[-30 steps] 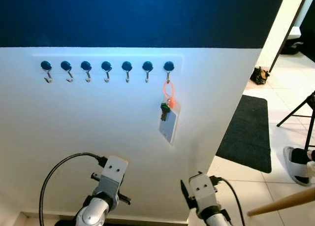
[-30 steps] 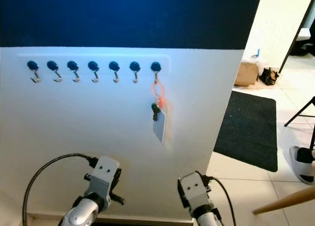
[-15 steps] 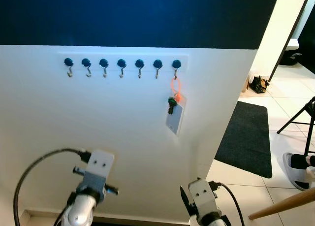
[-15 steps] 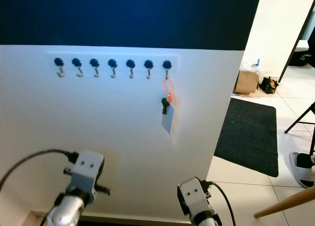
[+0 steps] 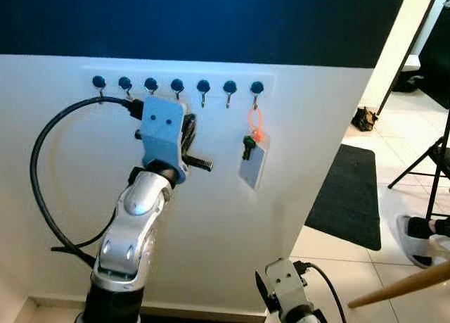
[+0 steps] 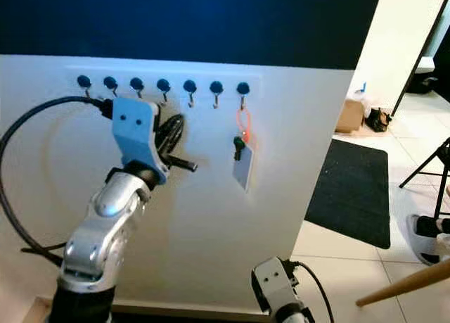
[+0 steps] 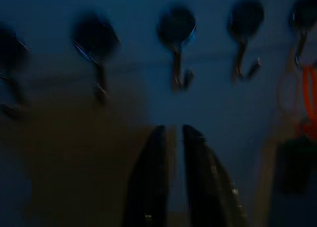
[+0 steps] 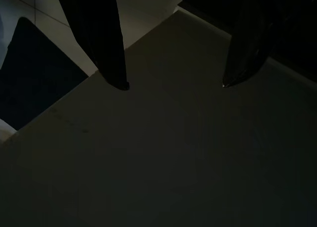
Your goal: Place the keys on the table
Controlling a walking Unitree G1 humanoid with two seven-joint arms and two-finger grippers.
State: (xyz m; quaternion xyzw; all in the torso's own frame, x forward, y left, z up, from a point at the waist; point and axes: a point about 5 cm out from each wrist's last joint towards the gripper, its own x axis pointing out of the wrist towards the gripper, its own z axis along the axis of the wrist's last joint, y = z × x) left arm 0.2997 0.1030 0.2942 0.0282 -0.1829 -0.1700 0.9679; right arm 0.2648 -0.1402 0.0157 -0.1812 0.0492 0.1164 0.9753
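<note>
The keys [image 5: 247, 146] hang on an orange loop [image 5: 256, 120] from the rightmost of several blue-knobbed hooks [image 5: 203, 87] on the white wall, with a pale card tag [image 5: 253, 167] beside them. My left arm is raised before the hook row, its blue wrist housing [image 5: 163, 134] left of the keys. In the left wrist view my left gripper [image 7: 172, 131] points at the middle hooks with its fingers close together and empty; the orange loop [image 7: 309, 96] sits at that picture's edge. My right gripper [image 8: 173, 84] hangs low and open in front of the lower wall.
A black mat [image 5: 351, 195] lies on the tiled floor past the wall's right corner. A tripod leg [image 5: 420, 162], a wooden stick [image 5: 397, 288] and a person's sandalled foot [image 5: 416, 236] are at the right. A cardboard box [image 6: 351, 115] stands further back.
My left arm has risen from low in front of the wall up to the hook row. The right arm stays low. The keys hang as before; the camera has shifted slightly.
</note>
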